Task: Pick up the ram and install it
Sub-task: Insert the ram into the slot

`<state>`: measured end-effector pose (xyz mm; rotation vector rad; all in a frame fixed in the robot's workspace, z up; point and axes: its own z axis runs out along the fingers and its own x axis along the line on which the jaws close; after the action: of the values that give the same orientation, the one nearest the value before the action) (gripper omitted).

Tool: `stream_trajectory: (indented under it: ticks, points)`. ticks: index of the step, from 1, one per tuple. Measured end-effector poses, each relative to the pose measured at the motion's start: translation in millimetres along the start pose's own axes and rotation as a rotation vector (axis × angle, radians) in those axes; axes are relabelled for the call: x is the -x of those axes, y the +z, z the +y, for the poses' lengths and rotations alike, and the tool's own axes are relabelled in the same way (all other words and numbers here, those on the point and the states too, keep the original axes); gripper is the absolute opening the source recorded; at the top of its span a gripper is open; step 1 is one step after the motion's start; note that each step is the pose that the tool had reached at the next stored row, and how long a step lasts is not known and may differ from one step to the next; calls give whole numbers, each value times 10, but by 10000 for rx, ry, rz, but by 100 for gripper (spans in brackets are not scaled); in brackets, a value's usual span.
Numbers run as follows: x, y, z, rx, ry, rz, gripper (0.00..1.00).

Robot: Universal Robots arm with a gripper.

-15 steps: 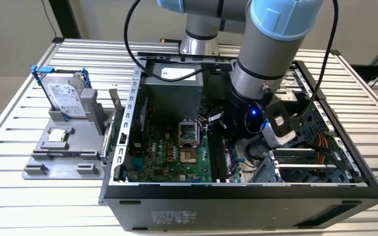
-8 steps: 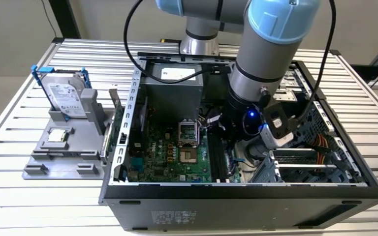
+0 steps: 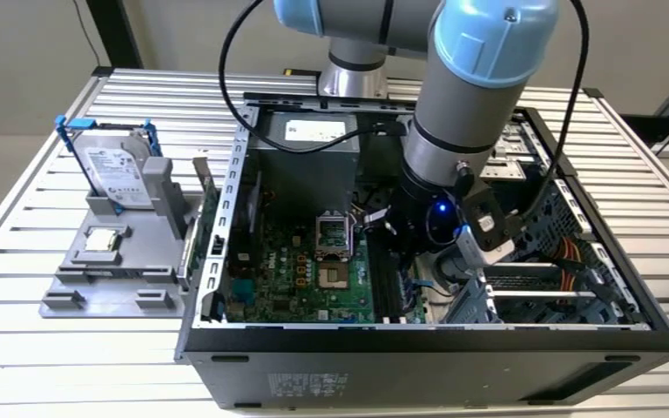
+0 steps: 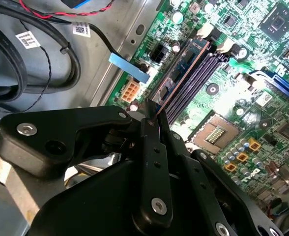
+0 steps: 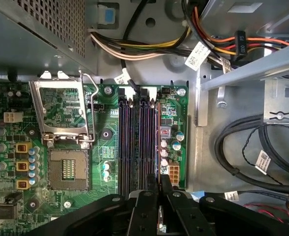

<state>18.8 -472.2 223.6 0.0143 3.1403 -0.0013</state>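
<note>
Black gripper (image 4: 157,120) fingers (image 4: 153,162) sit closest to the lens in both wrist views, pinched together on the ram (image 4: 184,66). That stick stands on edge in the outermost memory slot, at the rim of the green motherboard (image 5: 105,132) nearest the bare metal case wall; its thin top edge (image 5: 158,142) runs away from the claw (image 5: 159,184). Beside the slots lies the open processor socket (image 5: 68,169). Outside the computer case (image 3: 428,348), a grey holder (image 3: 114,261) carries the hard drive (image 3: 111,170).
</note>
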Motion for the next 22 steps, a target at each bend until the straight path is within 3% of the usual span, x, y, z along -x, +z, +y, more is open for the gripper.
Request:
stream_trajectory:
  ticks: [22]
  points:
    - [-23, 58, 29, -111, 124, -1, 0]
